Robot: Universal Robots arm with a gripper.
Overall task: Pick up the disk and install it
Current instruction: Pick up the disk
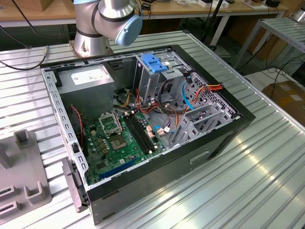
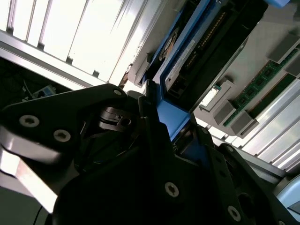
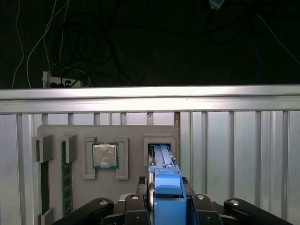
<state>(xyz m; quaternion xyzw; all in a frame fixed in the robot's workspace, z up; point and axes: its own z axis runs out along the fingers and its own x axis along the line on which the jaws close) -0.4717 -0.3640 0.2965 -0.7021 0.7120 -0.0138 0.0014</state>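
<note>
The pincer [image 3: 167, 204] clenches the disk [image 3: 161, 159] by its blue edges, upright at the grey fixture [image 3: 133, 132] slot, slatted table [image 3: 234, 154] alongside.

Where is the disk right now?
In the first wrist view, the disk stands slotted in the grey tray beside the processor, with the gripper at its blue end.

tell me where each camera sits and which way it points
exterior view: off the arm, looks down into the computer case; arm joint shows.
first wrist view: on the wrist, faces the grey tray; gripper shows.
second wrist view: on the wrist, looks along the disk; gripper shows.
both wrist views share gripper and disk.
</note>
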